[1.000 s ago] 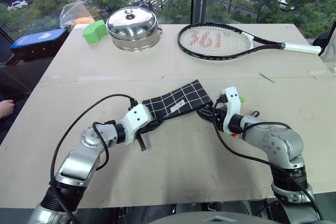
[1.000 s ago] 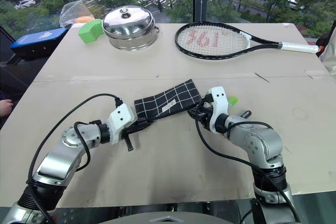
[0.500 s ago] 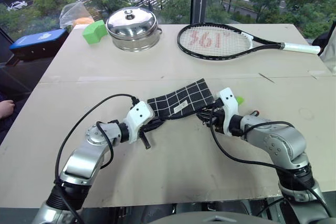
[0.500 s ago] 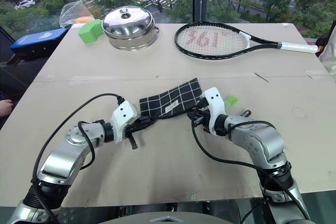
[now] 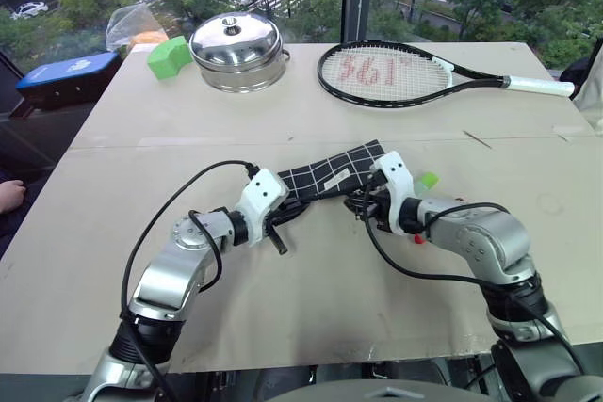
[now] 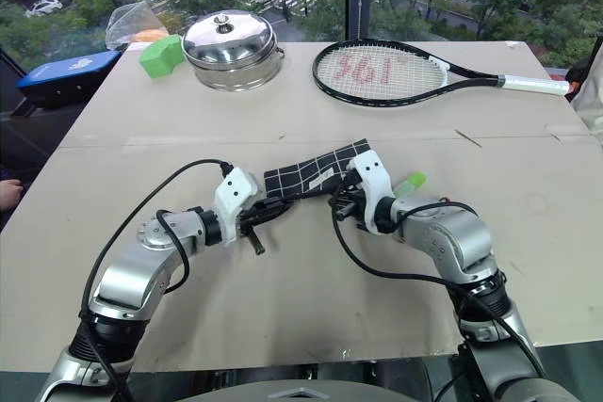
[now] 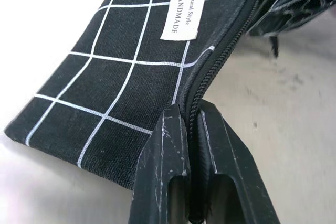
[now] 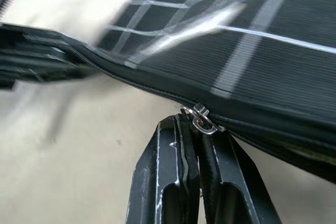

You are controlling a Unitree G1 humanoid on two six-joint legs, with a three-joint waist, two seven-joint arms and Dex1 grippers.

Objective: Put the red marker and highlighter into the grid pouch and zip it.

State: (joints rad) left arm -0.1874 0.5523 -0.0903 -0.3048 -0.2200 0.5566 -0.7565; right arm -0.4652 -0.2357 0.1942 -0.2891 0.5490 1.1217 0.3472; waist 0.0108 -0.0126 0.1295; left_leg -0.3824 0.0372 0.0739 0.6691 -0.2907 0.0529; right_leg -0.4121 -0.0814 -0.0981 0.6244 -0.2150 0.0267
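The grid pouch (image 5: 332,169) lies mid-table, black with white lines and a white label (image 7: 185,4). My left gripper (image 5: 285,215) is shut on the zipper edge at the pouch's left end, its fingers (image 7: 164,145) pinching the seam. At the pouch's right part my right gripper (image 5: 364,202) is shut on the silver zipper pull (image 8: 201,118). The light-green highlighter (image 5: 429,179) lies on the table just beyond my right wrist. The red marker is mostly hidden under my right forearm; a red end (image 5: 417,239) peeks out.
A lidded steel pot (image 5: 236,47), a green block (image 5: 170,55) and a tennis racket (image 5: 405,73) lie along the far side of the table. A blue case (image 5: 68,74) sits off the far left corner. A person's hand (image 5: 9,197) shows at the left edge.
Both grippers have come closer together: the right one slid left along the pouch's zipper edge, the left one moved right and a little farther away. The pouch shifted slightly right.
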